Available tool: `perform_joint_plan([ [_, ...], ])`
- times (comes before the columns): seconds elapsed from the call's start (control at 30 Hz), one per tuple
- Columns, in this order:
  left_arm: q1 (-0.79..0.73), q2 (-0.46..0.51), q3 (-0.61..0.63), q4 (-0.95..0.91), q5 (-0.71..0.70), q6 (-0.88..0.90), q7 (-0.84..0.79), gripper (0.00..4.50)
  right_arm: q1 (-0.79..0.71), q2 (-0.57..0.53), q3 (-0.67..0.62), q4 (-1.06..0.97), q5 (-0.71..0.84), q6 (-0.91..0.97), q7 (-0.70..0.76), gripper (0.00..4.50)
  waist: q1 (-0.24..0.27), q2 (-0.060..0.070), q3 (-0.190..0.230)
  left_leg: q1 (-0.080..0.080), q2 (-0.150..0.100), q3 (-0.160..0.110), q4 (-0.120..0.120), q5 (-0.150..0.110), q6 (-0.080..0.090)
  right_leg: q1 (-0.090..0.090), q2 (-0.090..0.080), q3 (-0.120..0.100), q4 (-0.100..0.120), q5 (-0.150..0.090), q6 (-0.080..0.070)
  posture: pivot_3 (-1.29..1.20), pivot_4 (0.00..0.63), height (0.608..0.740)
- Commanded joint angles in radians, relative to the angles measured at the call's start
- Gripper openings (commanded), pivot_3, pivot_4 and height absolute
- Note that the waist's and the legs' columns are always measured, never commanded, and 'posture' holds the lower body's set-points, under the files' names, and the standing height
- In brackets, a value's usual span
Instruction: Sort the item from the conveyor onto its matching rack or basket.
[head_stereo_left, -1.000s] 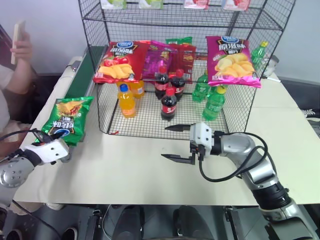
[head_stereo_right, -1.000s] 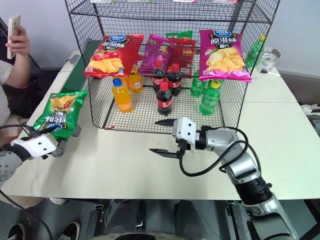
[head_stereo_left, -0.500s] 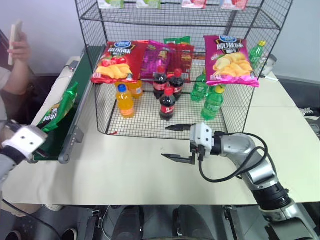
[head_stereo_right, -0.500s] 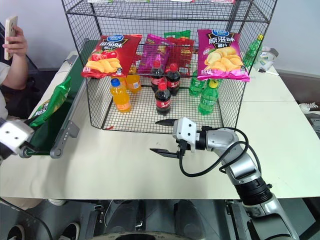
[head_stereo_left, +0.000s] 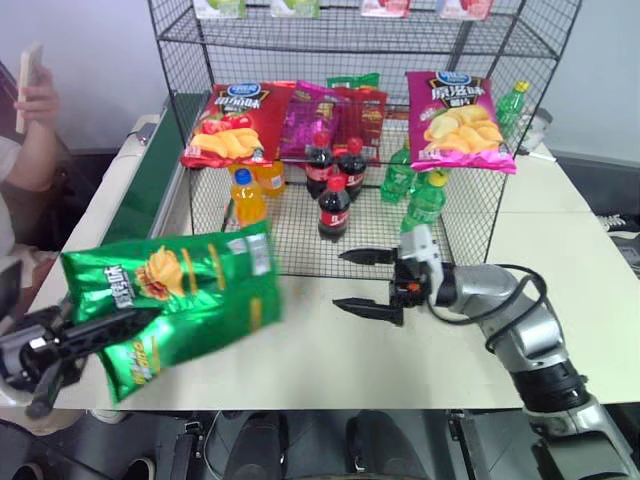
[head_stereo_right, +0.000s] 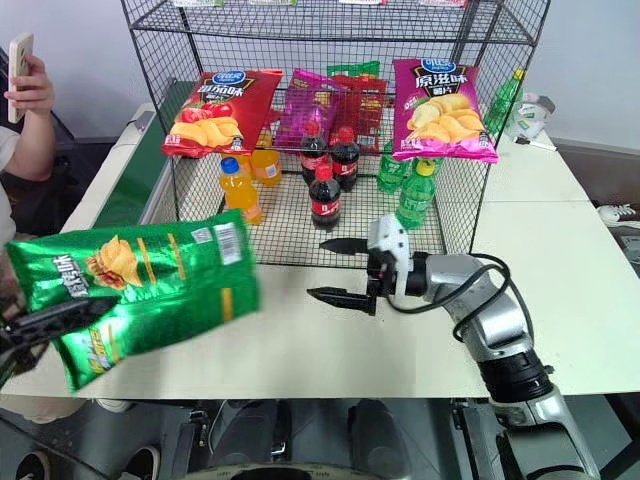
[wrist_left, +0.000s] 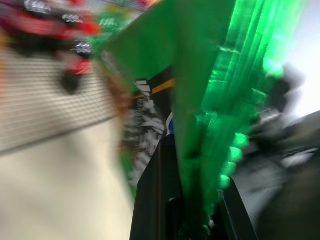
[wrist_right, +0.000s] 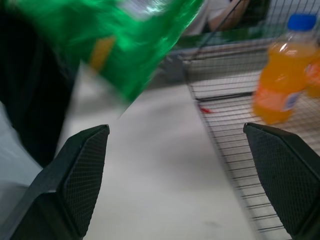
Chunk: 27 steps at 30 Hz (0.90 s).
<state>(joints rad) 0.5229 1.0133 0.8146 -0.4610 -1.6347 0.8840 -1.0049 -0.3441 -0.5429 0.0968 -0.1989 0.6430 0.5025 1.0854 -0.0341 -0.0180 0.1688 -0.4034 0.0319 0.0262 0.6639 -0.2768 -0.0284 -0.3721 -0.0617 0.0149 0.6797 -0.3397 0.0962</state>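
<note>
Pinching green chip bag (head_stereo_left: 180, 300): left gripper (head_stereo_left: 110, 325); right gripper (head_stereo_left: 362, 282) spread, apart.

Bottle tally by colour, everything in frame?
Orange bottles: 2
Cola bottles: 3
Green bottles: 3
Total: 8
</note>
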Motion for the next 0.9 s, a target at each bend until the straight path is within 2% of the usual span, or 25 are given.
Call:
perform_joint_plan([
  [0.03,-0.078,-0.034,-0.098,-0.034,-0.133,0.019,0.085,0.07,0.007,-0.021,-0.095,-0.062,0.233,0.21,-0.008,4.5,-0.002,0.001,0.0,0.001,0.0,0.0,0.0,0.0,0.0,0.002,0.0,0.0,0.0,0.0,0.0,0.0,0.15,0.739],
  [0.17,-0.212,-0.045,-0.204,-0.028,-0.186,0.028,0.132,0.07,0.035,-0.04,-0.164,-0.049,0.45,0.399,0.006,4.5,0.001,0.0,0.0,0.002,0.0,0.0,0.0,0.0,0.0,0.003,0.0,0.0,0.0,-0.001,-0.002,0.0,0.15,0.739],
  [0.3,-0.321,-0.049,-0.3,0.007,-0.16,0.063,0.122,0.07,0.023,-0.04,-0.161,-0.069,0.53,0.489,0.008,4.5,-0.009,0.001,0.0,0.002,-0.001,0.001,-0.001,0.0,0.0,0.002,0.001,0.001,0.0,-0.001,-0.002,0.0,0.15,0.739],
  [0.37,-0.362,-0.047,-0.325,0.026,-0.159,0.078,0.118,0.07,0.01,-0.03,-0.157,-0.072,0.543,0.506,0.002,4.5,-0.01,0.002,0.0,0.002,0.0,0.001,-0.001,0.0,0.0,0.002,0.002,0.001,0.0,-0.001,-0.002,0.0,0.15,0.739],
  [0.57,-0.436,-0.046,-0.374,0.052,-0.194,0.135,0.104,0.07,-0.024,0.022,-0.116,-0.023,0.424,0.418,-0.007,4.5,-0.007,0.001,0.0,0.0,0.0,0.001,-0.001,0.0,0.0,-0.001,0.003,0.002,0.0,-0.001,-0.001,0.0,0.15,0.739],
  [0.63,-0.455,-0.048,-0.384,0.058,-0.208,0.148,0.101,0.07,-0.031,0.028,-0.116,-0.028,0.456,0.443,0.009,4.5,-0.007,0.001,0.0,0.0,-0.001,0.001,-0.001,0.0,0.0,-0.001,0.003,0.002,0.0,-0.001,-0.001,0.0,0.15,0.739],
  [0.77,-0.485,-0.056,-0.407,0.063,-0.242,0.161,0.121,0.07,-0.023,0.049,-0.062,-0.032,0.342,0.35,0.009,4.5,-0.005,0.001,0.0,-0.001,-0.001,0.001,-0.001,0.0,0.0,-0.002,0.003,0.002,0.0,-0.001,-0.001,0.0,0.15,0.739],
  [0.9,-0.503,-0.06,-0.415,0.057,-0.242,0.171,0.124,0.07,-0.062,0.078,-0.104,0.023,0.45,0.444,0.002,4.5,-0.007,0.002,0.001,-0.001,0.0,0.001,-0.001,0.0,0.0,-0.002,0.003,0.002,0.0,-0.001,-0.001,0.0,0.15,0.739],
])
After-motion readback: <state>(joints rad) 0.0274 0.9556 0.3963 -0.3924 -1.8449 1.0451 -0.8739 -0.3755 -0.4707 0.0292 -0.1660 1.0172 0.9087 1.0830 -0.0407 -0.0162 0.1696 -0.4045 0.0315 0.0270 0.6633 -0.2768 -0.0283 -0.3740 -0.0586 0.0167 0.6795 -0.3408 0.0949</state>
